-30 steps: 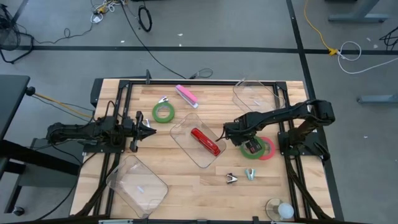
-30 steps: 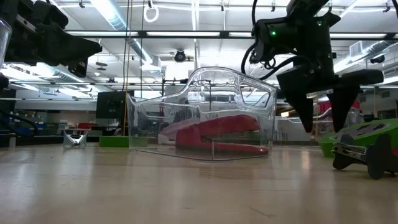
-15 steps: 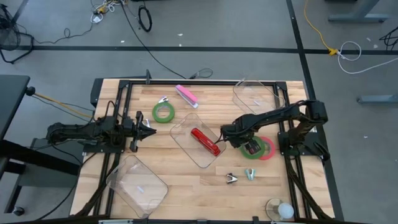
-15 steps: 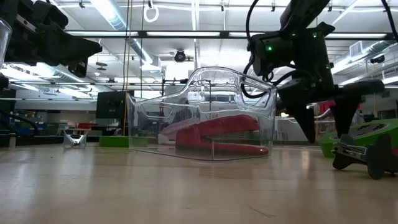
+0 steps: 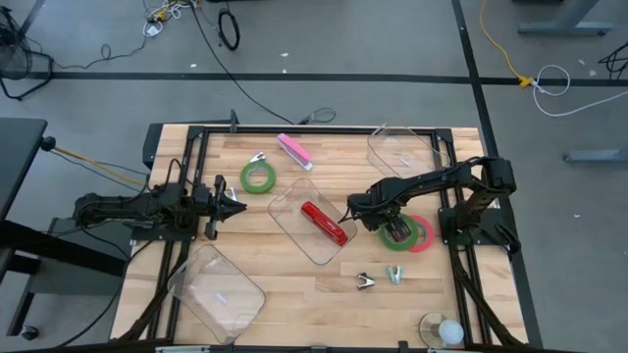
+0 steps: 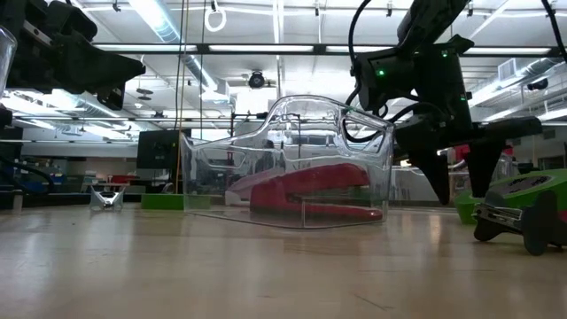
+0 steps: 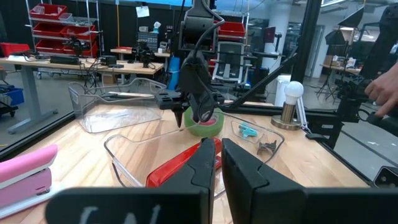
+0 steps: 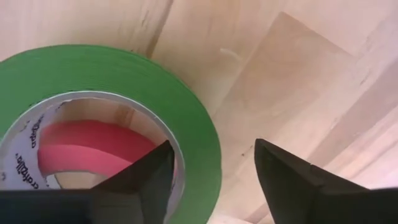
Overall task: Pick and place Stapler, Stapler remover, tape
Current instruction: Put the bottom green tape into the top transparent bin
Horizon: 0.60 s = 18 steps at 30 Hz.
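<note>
A green tape ring (image 8: 124, 68) lies flat on a red-pink tape ring (image 8: 87, 140) at the table's right (image 5: 424, 235). My right gripper (image 5: 394, 228) points down over it, open. One finger (image 8: 146, 177) stands over the ring's hole and the other (image 8: 292, 177) outside its wall; no touch shows. A red stapler (image 5: 324, 224) lies in a clear container (image 5: 290, 199) at the centre. Another green tape ring (image 5: 258, 176) and a pink stapler (image 5: 294, 150) lie at the far side. Stapler removers (image 5: 365, 281) (image 5: 395, 274) lie near the front. My left gripper (image 5: 238, 204) waits shut at the left.
Clear empty containers stand at the far right (image 5: 402, 147) and near left (image 5: 216, 289). A third stapler remover (image 5: 257, 157) lies by the far green ring. A white bulb on a stand (image 5: 444, 330) is at the near right corner. A person's hand (image 7: 385, 93) shows beyond the table.
My right gripper's fingers have drawn somewhat closer together over the green tape ring, while it stays pointing down in about the same place. The tape rings have not moved.
</note>
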Each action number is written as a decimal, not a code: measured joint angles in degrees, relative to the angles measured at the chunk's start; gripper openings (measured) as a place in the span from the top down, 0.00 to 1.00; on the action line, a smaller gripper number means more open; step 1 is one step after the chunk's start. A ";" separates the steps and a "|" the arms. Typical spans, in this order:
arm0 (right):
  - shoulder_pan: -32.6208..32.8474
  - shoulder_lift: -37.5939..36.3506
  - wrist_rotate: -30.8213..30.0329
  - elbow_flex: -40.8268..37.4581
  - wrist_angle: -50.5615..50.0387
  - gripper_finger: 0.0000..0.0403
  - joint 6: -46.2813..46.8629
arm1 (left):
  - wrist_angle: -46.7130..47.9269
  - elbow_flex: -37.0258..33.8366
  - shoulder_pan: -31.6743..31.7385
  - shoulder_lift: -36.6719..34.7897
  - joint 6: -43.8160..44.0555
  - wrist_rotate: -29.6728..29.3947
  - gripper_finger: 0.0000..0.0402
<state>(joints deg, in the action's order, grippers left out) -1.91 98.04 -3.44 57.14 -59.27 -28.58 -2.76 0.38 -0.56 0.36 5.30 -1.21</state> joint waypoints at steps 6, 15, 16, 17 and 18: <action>0.00 0.00 1.50 0.00 -0.03 0.55 -0.02 | 0.02 0.02 0.00 0.00 0.00 0.00 0.93; 0.01 0.00 1.50 0.00 -0.06 0.66 -0.02 | 0.01 0.02 0.00 0.00 0.00 0.00 0.93; 0.01 0.00 1.48 0.00 -0.10 0.67 -0.02 | 0.01 0.02 0.00 0.00 -0.01 0.00 0.93; 0.01 -0.02 1.48 0.00 -0.12 0.69 -0.02 | 0.01 0.00 0.00 0.00 0.00 0.00 0.93; 0.01 -0.02 1.48 0.00 -0.14 0.70 -0.06 | 0.00 0.00 0.00 0.00 0.00 0.00 0.93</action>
<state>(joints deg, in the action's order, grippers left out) -1.91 98.02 -1.96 57.14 -59.40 -28.64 -2.76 0.38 -0.56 0.36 5.30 -1.21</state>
